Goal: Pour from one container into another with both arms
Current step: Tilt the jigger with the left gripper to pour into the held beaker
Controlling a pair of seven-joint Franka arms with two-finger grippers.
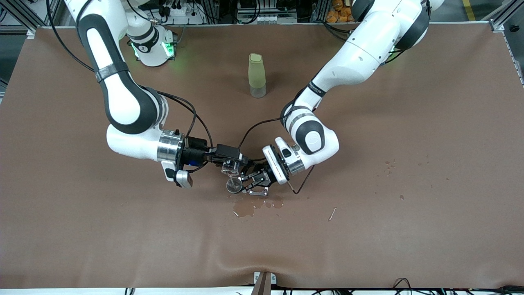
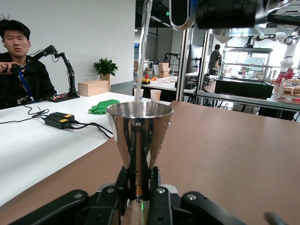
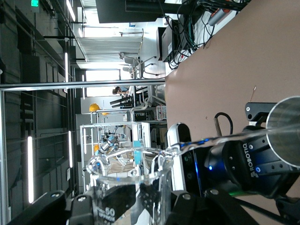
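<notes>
Over the middle of the table my right gripper (image 1: 230,164) is shut on a clear glass beaker (image 1: 230,168), tipped over on its side. A thin stream of liquid (image 2: 144,51) runs from the beaker's lip (image 3: 165,152) into a steel cone-shaped jigger (image 1: 234,185). My left gripper (image 1: 247,185) is shut on the jigger's narrow waist and holds it upright well above the cloth. In the left wrist view the jigger (image 2: 139,133) stands between my left gripper's (image 2: 139,182) jaws. In the right wrist view the beaker (image 3: 129,185), marked 50, sits in my right gripper (image 3: 140,199), with the jigger (image 3: 287,136) below the stream.
A wet puddle (image 1: 247,207) lies on the brown table cloth (image 1: 368,246) just nearer the front camera than the jigger. A pale green tumbler (image 1: 257,76) stands farther back, between the arms' bases. A small stick (image 1: 332,213) and some drops (image 1: 389,166) lie toward the left arm's end.
</notes>
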